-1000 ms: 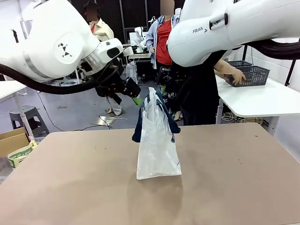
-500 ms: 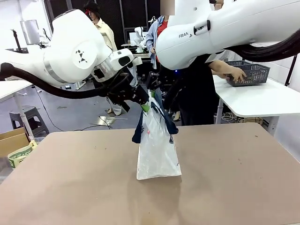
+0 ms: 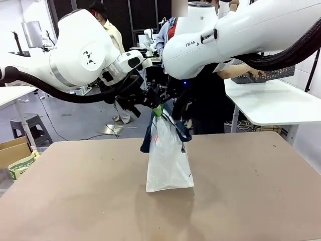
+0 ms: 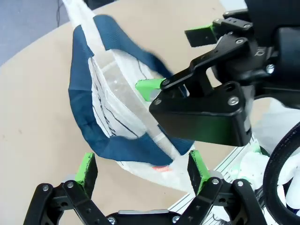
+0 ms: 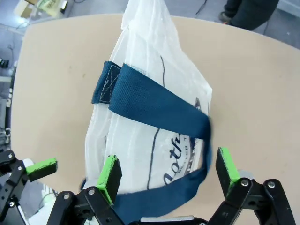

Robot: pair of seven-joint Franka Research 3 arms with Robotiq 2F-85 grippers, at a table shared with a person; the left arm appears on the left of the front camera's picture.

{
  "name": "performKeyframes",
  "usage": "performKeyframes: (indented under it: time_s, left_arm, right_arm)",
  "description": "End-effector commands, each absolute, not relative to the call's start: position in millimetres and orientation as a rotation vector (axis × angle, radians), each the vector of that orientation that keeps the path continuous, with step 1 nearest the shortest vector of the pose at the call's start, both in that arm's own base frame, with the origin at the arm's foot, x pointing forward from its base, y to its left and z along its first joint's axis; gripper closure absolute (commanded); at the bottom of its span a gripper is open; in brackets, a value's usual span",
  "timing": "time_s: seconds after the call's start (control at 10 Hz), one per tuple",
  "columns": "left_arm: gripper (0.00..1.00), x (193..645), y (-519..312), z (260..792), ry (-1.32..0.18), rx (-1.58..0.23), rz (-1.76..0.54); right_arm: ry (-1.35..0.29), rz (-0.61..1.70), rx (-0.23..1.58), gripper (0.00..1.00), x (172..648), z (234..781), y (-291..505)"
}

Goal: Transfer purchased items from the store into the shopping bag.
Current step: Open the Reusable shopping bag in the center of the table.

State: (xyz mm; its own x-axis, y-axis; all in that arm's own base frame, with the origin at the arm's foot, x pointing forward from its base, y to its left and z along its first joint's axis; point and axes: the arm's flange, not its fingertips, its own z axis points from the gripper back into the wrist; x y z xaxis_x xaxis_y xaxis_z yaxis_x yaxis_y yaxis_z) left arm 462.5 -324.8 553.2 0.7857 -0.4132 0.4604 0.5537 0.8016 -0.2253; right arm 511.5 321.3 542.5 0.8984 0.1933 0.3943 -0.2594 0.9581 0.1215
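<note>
- Closing in: our left gripper (image 4: 142, 166) and right gripper (image 5: 168, 166) have both swung in over the shopping bag (image 3: 168, 160).
- Both sets of jaws are spread wide with the navy handles (image 5: 159, 105) just ahead, nothing pinched yet.

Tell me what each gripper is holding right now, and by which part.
Nothing is held. The left gripper and the right gripper both stand open at the top of the shopping bag, near its navy handles but clamped on neither.

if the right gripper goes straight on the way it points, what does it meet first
Probably the navy handle of the shopping bag, straight ahead of the open right gripper; depth unclear.
</note>
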Motion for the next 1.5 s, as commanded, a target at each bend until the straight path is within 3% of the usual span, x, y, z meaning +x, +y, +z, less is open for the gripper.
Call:
performKeyframes:
  time_s: [0.0,0.7,1.4]
  left_arm:
    - [0.0,461,-321,561,-0.409,-0.39,-0.516]
    - [0.0,470,-315,561,-0.422,-0.385,-0.475]
    - [0.0,486,-321,543,-0.378,-0.387,-0.454]
  right_arm:
    - [-0.376,0.225,0.159,0.0,514,548,324]
    - [-0.472,0.258,0.171,0.0,505,575,326]
    - [-0.399,0.226,0.186,0.0,518,550,311]
